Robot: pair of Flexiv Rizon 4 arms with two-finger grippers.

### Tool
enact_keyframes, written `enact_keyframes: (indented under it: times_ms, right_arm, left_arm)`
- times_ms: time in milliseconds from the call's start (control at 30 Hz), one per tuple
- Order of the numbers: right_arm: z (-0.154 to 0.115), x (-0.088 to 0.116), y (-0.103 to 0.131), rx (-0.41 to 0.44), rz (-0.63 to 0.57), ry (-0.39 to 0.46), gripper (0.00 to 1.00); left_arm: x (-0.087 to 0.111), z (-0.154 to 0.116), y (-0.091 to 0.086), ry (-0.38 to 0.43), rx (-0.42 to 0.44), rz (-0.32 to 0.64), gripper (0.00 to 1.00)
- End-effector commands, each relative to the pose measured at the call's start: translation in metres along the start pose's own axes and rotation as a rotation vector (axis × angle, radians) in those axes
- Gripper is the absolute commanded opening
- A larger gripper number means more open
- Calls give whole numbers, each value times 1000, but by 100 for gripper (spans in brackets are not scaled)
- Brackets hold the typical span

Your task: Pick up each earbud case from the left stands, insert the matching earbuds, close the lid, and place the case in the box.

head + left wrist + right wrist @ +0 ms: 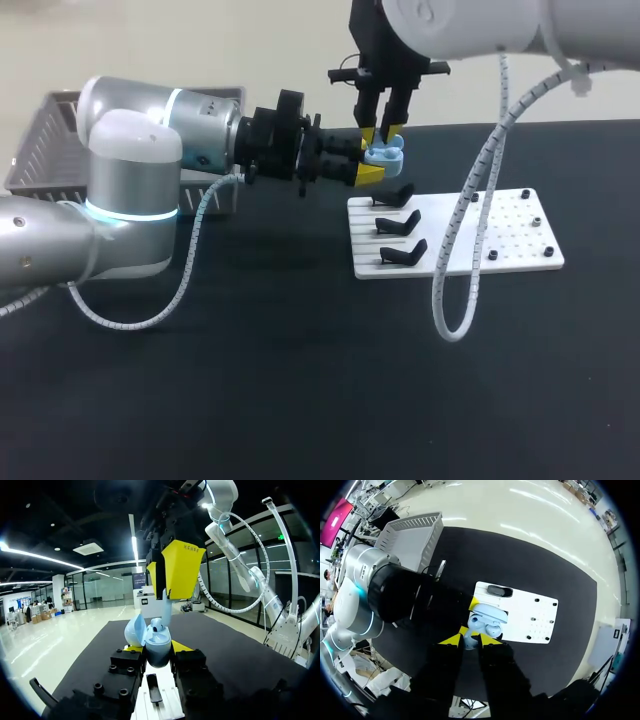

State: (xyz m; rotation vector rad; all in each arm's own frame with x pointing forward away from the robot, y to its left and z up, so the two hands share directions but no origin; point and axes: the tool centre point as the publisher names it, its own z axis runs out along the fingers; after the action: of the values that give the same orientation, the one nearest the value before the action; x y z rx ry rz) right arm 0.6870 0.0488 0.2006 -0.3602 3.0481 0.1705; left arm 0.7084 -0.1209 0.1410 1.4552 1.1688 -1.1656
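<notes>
A light blue earbud case (pixel 386 155) hangs above the back end of the white stand board (pixel 500 240), its lid (pixel 135 630) swung open. My left gripper (pixel 371 161) comes in level from the left and is shut on the case's base (pixel 159 652). From straight above, my right gripper (pixel 381 134) reaches down to the open case. It is shut on a small pale earbud (pixel 158 625) that sits at the case's cavity. In the right wrist view the right gripper (pixel 469 640) is over the case (pixel 487 622), where another earbud (pixel 493 629) lies seated.
Three black stands (pixel 398 222) sit in a row on the board's left part, with small black pegs (pixel 537 222) on its right part. A grey wire basket (pixel 50 140) stands at the table's back left. A white cable loop (pixel 450 300) hangs from my right arm over the board.
</notes>
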Motion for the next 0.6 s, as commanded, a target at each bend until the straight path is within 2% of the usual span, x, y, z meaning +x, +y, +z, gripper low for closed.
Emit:
enact_keyframes:
  times_ms: [33,600]
  right_arm:
    - [3,0,2,19,-5,-20,0]
    - [10,-4,-4,25,16,-20,0]
  left_arm:
    - [0,0,0,0,-1,1,0]
    - [0,0,0,0,-1,1,0]
